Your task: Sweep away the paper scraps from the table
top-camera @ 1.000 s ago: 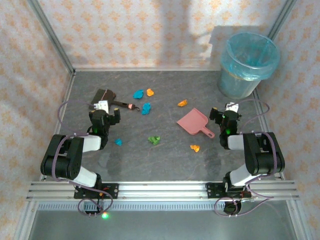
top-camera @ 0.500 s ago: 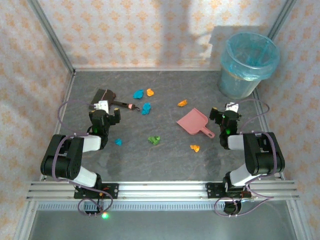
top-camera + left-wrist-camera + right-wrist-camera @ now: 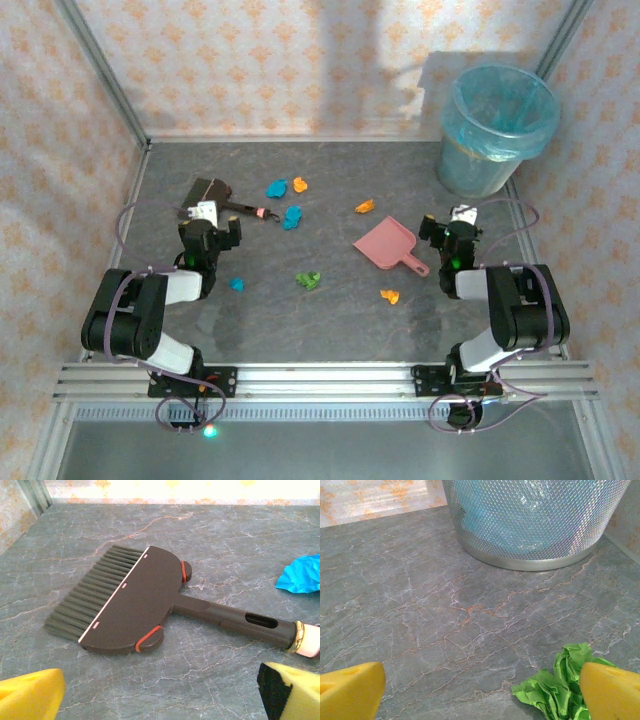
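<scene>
Left end effector [image 3: 160, 690] hovers low over the desk [image 3: 210, 525], fingers spread wide and holding nothing. It is aimed at the brush [image 3: 135, 602] lying flat just ahead, probably lined up to pick it up. Right end effector [image 3: 480, 690] is also wide open and empty, with a green scrap [image 3: 555, 687] beside its right finger and the bin [image 3: 535, 520] ahead. Scraps [image 3: 292, 216] lie scattered between the two arms, around the dustpan [image 3: 385, 245], none yet swept.

Beige floral-patterned walls [image 3: 300, 60], aluminium corner posts [image 3: 104, 70], soft overhead light
</scene>
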Tool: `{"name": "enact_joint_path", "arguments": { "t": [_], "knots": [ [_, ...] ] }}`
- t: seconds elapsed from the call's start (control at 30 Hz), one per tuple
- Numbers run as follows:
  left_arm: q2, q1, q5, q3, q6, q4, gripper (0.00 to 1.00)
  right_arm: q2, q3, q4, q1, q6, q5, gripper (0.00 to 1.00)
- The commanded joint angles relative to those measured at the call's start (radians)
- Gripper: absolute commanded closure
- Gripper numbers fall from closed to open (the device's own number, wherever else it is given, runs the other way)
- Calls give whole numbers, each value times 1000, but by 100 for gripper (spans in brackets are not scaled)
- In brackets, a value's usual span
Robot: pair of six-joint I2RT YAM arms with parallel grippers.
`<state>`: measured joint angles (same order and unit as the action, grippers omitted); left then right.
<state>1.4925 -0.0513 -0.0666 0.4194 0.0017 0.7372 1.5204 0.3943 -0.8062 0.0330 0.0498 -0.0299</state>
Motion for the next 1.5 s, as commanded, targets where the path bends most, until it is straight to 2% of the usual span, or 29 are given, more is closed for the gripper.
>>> {"name": "enact_joint_path", "arguments": {
  "t": [0.0,0.23,0.33,0.43,0.53,0.6,0.67,0.73,0.8,0.9,0.97,1.07,1.17,1.27,1.47],
  "knots": [
    [-29,7,-22,44,10,-85,0,-27,30,43,9,-7,-66,1],
    [-220,-31,-72,55,26,-240,0,-235,52,224,56,14,-145,1],
    [-334,-78,-79,80,6,-319,0,-355,79,325,58,-157,-195,1],
    [-440,-103,-78,97,-117,-373,0,-453,125,470,56,-355,-211,1],
    [-509,-105,-90,142,-360,-474,0,-523,153,578,49,-504,-149,1],
    [-527,-105,-50,175,-481,-548,0,-564,133,546,17,-537,48,1],
    [-533,-105,-5,190,-528,-577,0,-578,148,552,6,-546,179,1],
    [-544,-105,-73,209,-648,-681,0,-552,248,733,5,-558,227,0],
    [-553,-104,-137,213,-737,-748,0,-498,366,964,5,-539,283,7],
    [-543,-105,-133,208,-777,-747,0,-398,522,1262,11,-479,373,12],
    [-507,-105,-109,243,-785,-790,0,-330,600,1436,31,-421,386,14],
    [-430,-105,-39,301,-783,-839,0,-245,656,1588,79,-347,375,19],
    [-362,-106,53,337,-788,-850,0,-216,672,1657,112,-325,344,22],
    [-301,-111,90,387,-794,-898,0,-226,674,1677,150,-320,328,22],
    [-137,-120,128,563,-836,-1143,0,-224,702,1660,307,-320,276,21]
  ]
}}
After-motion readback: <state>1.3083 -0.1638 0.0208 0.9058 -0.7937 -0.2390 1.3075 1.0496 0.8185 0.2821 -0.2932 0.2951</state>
